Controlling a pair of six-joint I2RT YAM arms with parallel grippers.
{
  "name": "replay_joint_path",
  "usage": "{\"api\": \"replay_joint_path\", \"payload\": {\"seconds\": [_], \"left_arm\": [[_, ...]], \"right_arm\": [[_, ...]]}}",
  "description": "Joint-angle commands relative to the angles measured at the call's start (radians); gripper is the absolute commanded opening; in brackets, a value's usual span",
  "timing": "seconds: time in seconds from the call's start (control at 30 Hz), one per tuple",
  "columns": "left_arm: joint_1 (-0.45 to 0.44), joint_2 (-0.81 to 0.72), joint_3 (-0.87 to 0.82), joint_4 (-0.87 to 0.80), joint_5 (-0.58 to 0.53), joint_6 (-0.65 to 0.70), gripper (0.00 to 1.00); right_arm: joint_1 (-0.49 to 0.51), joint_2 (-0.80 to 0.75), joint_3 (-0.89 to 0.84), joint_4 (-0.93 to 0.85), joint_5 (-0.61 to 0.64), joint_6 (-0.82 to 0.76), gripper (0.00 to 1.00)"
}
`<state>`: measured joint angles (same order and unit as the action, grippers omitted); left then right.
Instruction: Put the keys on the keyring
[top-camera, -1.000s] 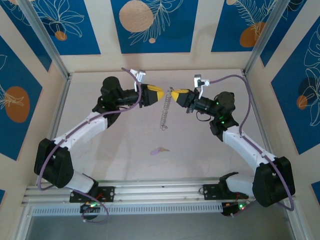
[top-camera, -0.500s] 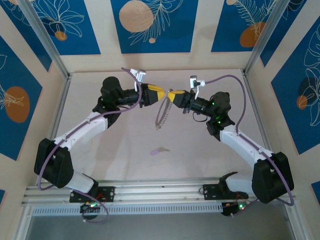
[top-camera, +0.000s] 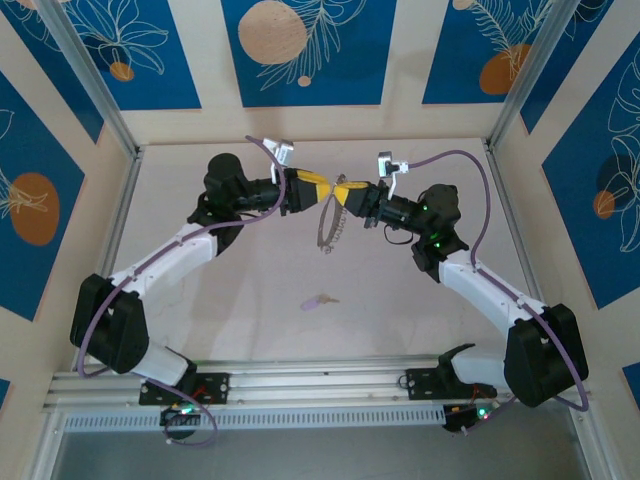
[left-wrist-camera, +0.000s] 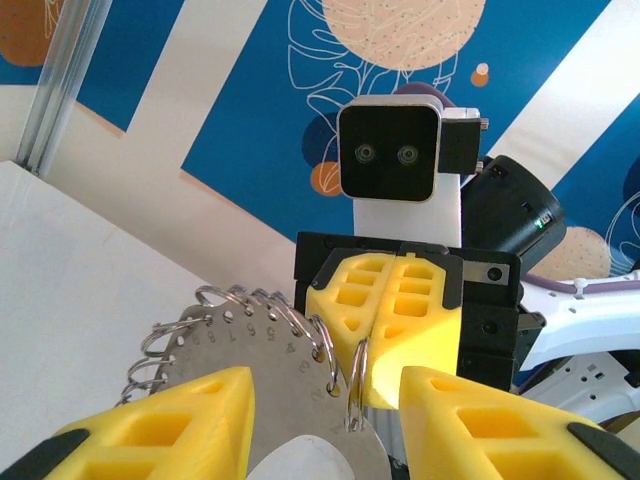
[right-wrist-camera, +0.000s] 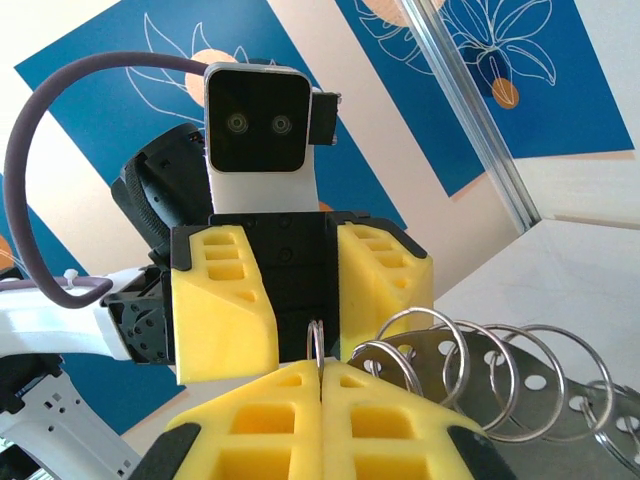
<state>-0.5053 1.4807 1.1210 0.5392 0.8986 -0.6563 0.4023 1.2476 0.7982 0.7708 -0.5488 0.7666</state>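
- Keyring, a large thin grey metal hoop with numbered holes and a fringe of small silver wire loops: hangs tilted in the air above the pale table, at the spot where two yellow-fingered grippers meet
- Right gripper, at the right of the keyring's top edge: fingers pressed fully together, pinching one small silver loop of the fringe; the keyring appears to hang from that pinch
- Left gripper, at the left of the keyring's top edge, facing the right one: fingers spread, with the keyring's upper rim between them in the left wrist view; whether either pad touches the metal cannot be made out
- Small key with a pale lilac head and a short silver blade: flat on the table, well apart from the keyring on the side toward the arm bases, touched by neither gripper
- Step in hand, as judged: the keyring is being presented and steadied between the two arms; threading has not begun
- Next move, as judged: one gripper must take a firm hold of the keyring alone, so that the other can let go, descend to the key on the near side of the keyring, and pinch it by the blade with the head left free for a loop
- Risk noted: the pinched loop is thin wire, so the keyring may swing or slip during the handover
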Motion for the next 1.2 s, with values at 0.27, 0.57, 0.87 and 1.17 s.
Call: {"api": "replay_joint_path", "payload": {"seconds": [0.27,0.57,0.87,1.17], "left_arm": [[-0.015,0.011,0.036,0.045,0.037,-0.008,0.22],[-0.031,0.008,0.037,0.026,0.053,0.019,0.0],[-0.03,-0.042,0.088,-0.252,0.046,0.267,0.0],[-0.03,-0.065,0.233,-0.657,0.053,0.648,0.0]], "right_arm": [[0.014,0.004,0.03,0.026,0.017,-0.003,0.0],[0.012,0.0,0.043,0.005,0.012,-0.004,0.0],[-0.103,-0.131,0.05,-0.191,-0.011,-0.019,0.38],[-0.151,-0.173,0.077,-0.316,-0.148,-0.044,0.39]]}}
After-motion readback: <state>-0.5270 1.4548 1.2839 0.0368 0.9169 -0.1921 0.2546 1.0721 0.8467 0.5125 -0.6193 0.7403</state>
